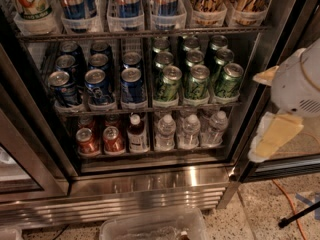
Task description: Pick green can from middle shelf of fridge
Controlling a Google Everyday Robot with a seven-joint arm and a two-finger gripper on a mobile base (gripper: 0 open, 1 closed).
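– Right edge of frame, mid-height: gripper (274, 115), outside the fridge (150, 196). Open. Nothing seen in it.
– Green can (227, 80)?
– On middle shelf (150, 107), centre-right, front row w/ two like it, blue cans (132, 84) to their left. Well apart from gripper.
– So progress?
– Early, imo. Reach, grasp, pull-out all left.

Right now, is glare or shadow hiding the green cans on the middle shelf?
Camera view: front green cans well lit, back rows dimmer; strongest glare on the steel base grille; the gripper is at the right edge, outside the fridge.
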